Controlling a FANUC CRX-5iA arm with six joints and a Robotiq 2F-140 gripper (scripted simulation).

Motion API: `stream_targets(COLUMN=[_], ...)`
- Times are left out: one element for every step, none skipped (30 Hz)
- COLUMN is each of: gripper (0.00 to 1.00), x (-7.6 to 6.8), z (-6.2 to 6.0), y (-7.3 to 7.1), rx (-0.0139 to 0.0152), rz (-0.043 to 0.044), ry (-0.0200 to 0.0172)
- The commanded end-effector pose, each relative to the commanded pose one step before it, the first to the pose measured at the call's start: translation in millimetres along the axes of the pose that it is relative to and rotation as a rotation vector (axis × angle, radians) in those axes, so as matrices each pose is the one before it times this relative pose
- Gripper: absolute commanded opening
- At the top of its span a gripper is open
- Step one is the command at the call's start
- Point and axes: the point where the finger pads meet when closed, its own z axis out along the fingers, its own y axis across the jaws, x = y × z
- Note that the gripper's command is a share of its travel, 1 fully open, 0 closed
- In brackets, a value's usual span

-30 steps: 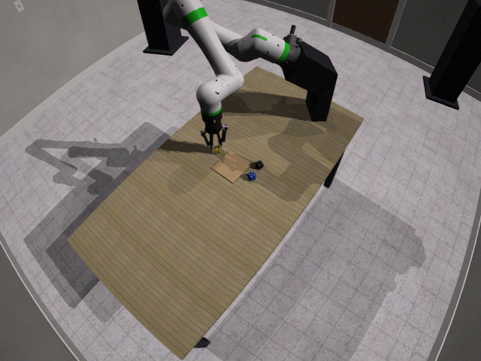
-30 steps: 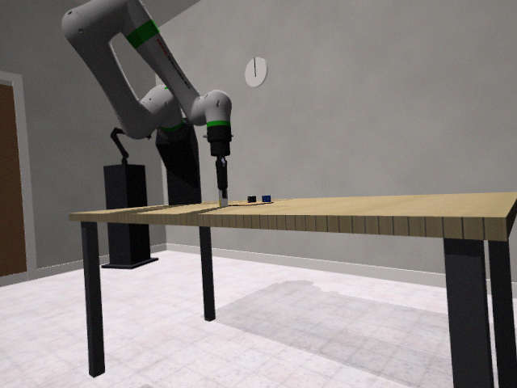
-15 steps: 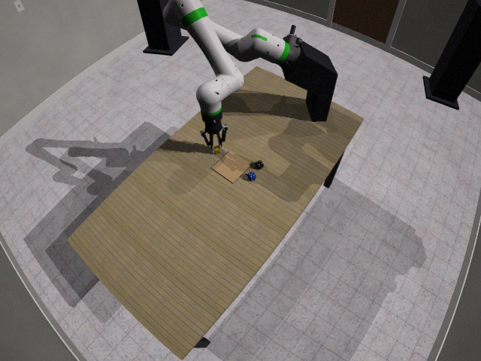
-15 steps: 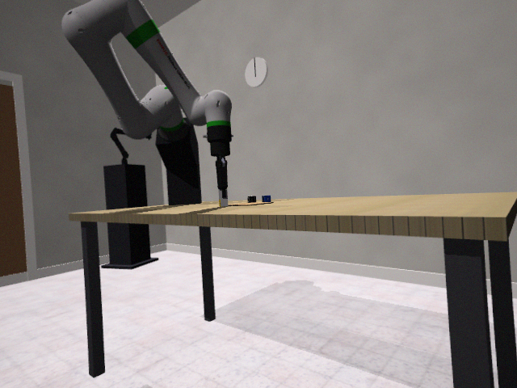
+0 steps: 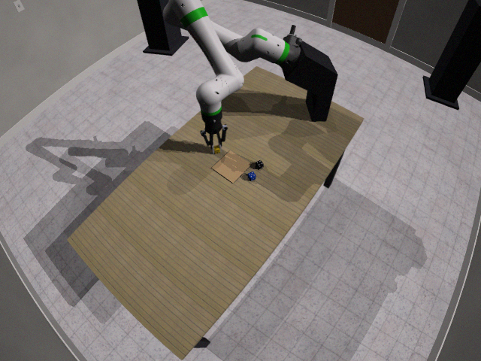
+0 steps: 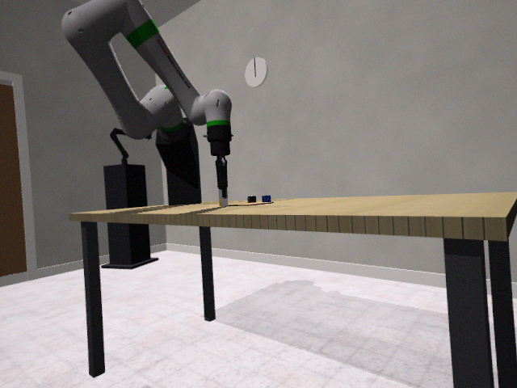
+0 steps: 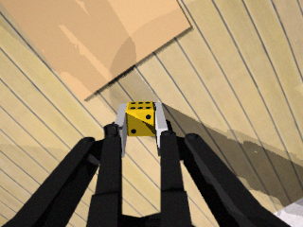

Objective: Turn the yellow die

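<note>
Gripper: the gripper [image 7: 140,124] is pointing straight down at the wooden table [image 5: 155,233] and is clamping the yellow die [image 7: 140,119] between its two grey pads [image 7: 161,122], one pad pressing on each side of the cube.

Yellow die: it is sitting squeezed in the grasp, tilted in the wrist view, with a six-pip face turned toward the mat side and one more face showing two dark pips. In the top view the die [image 5: 218,148] is showing just below the fingertips, right at table level; whether it is touching the wood or hanging a hair above it is not clear.

Mat: the tan mat [image 5: 231,166] is lying flat on the table, its near corner just beside the yellow die; the die is staying off it, over bare planks.

Black die: the black die [image 5: 258,165] is resting on the table just off the mat's far edge; its top number is too small to read.

Blue die: the blue die [image 5: 251,176] is sitting near the black one, also just off the mat's edge, white pips faintly showing.

Arm: the white arm [image 5: 217,50] with green bands is reaching from its black pedestal [image 5: 318,77] across the table, its wrist hanging vertically over the die.

Side view: the fingertips [image 6: 223,200] are meeting the tabletop line, with both other dice standing beyond them.
</note>
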Motion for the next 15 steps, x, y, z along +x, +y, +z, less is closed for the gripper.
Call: stream_targets(gripper=[0.16, 0.16, 0.16, 0.16, 0.16, 0.16, 0.16, 0.16, 0.16, 0.16, 0.16, 0.16, 0.16, 0.16, 0.16], x=[0.06, 0.0, 0.0, 0.0, 0.0, 0.0, 0.0, 0.0, 0.0, 0.0, 0.0, 0.0, 0.0, 0.0, 0.0], z=[-2.08, -3.07, -4.08, -5.05, -5.91, -6.63, -7.17, -7.54, -7.7, -7.67, -7.43, -7.01, -6.4, -5.65, -4.77], y=[-0.01, 0.01, -0.01, 0.0, 0.01, 0.0, -0.01, 0.02, -0.01, 0.01, -0.01, 0.01, -0.02, -0.01, 0.0], rx=[0.00017, -0.00002, 0.00002, 0.0, -0.00002, 0.00001, 0.00003, -0.00003, 0.00003, -0.00002, 0.00001, -0.00002, 0.00004, 0.00002, 0.0], rz=[-0.00002, 0.0, 0.0, 0.0, 0.00001, 0.0, -0.00001, 0.00001, -0.00001, 0.00001, 0.0, 0.00001, -0.00001, -0.00001, 0.0], ry=[-0.00012, 0.0, 0.0, 0.0, 0.0, 0.0, 0.00001, -0.00001, 0.0, 0.0, 0.0, 0.0, 0.00001, 0.0, 0.0])
